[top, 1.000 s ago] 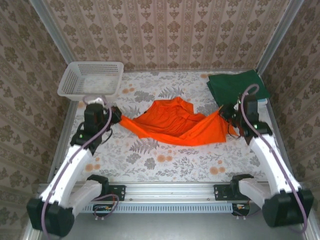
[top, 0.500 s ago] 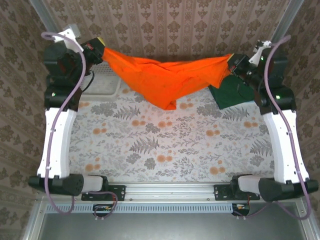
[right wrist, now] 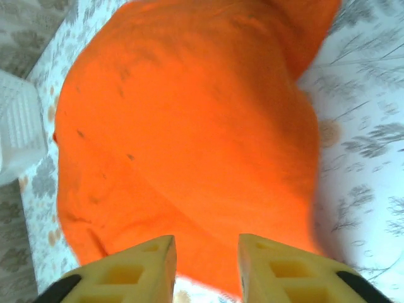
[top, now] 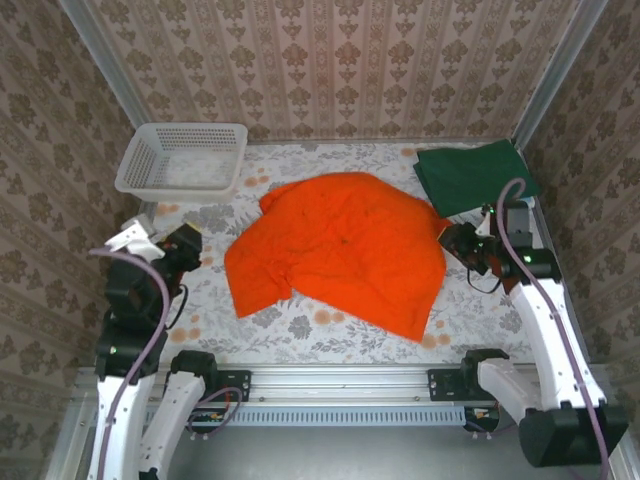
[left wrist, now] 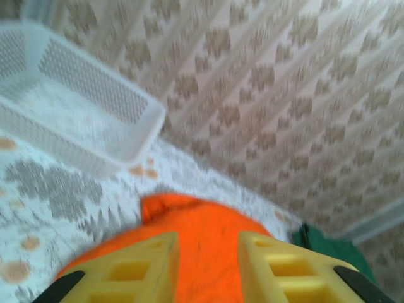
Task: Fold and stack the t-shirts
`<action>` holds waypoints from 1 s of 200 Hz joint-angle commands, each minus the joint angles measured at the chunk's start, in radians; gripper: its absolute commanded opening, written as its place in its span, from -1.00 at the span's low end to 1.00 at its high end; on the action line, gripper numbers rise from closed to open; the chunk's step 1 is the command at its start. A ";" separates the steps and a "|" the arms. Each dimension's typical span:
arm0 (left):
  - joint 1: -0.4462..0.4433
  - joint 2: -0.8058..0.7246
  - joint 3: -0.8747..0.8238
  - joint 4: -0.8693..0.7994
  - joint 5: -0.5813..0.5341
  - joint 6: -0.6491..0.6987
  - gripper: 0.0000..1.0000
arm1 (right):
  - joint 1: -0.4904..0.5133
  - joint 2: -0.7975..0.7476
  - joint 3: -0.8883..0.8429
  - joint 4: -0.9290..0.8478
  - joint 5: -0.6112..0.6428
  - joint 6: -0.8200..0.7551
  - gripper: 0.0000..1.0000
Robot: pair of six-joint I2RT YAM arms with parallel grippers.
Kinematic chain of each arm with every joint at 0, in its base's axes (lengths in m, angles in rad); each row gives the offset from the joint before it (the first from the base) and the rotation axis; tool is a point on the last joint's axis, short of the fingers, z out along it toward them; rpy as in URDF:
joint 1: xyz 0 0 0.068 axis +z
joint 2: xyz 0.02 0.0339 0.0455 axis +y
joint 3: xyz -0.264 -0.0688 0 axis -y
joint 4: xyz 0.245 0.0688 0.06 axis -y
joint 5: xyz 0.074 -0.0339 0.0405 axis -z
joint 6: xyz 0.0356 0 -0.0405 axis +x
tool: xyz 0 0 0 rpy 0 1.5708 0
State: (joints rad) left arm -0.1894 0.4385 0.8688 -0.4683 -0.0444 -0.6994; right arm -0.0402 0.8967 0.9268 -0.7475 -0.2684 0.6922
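**Top external view.** The orange t-shirt [top: 340,245] lies spread and rumpled across the middle of the table [top: 330,335]. The dark green t-shirt [top: 468,175] lies folded in the far right corner, and the white basket [top: 183,160] stands in the far left corner. The left gripper [top: 188,245] is near the left edge, apart from the cloth. The right gripper [top: 458,240] is just beside the orange shirt's right edge.

**Left wrist view.** Jaws parted, empty; orange cloth lies beyond them.

**Right wrist view.** Jaws parted, empty, above orange cloth.

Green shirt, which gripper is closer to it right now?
Right. The right gripper sits just on the near side of the green shirt; the left gripper is across the table, past the orange shirt.
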 commanded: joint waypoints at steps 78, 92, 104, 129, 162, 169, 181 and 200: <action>-0.231 1.050 0.372 0.095 0.111 0.218 0.29 | 0.231 0.593 0.176 0.183 0.070 -0.036 0.09; -0.208 1.202 0.497 0.065 0.072 0.238 0.41 | 0.270 0.689 0.223 0.186 0.077 -0.039 0.09; -0.168 1.336 0.618 0.020 0.082 0.230 0.45 | 0.303 0.739 0.236 0.204 0.078 -0.023 0.09; -0.099 1.540 0.777 0.005 0.148 0.193 0.45 | 0.387 0.790 0.227 0.266 0.044 0.000 0.09; -0.080 1.725 0.960 -0.080 0.129 0.233 0.42 | 0.525 0.786 0.128 0.355 -0.018 0.064 0.11; -0.079 1.762 1.001 -0.098 0.134 0.239 0.42 | 0.566 0.789 0.112 0.378 -0.018 0.074 0.12; -0.079 1.826 1.062 -0.124 0.138 0.244 0.39 | 0.619 0.802 0.103 0.399 -0.015 0.094 0.13; -0.078 1.895 1.112 -0.139 0.159 0.240 0.30 | 0.677 0.826 0.108 0.429 -0.007 0.114 0.14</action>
State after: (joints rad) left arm -0.2573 2.2669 1.9060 -0.5255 0.0811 -0.4881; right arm 0.5739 1.6901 1.0424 -0.3878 -0.2630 0.7536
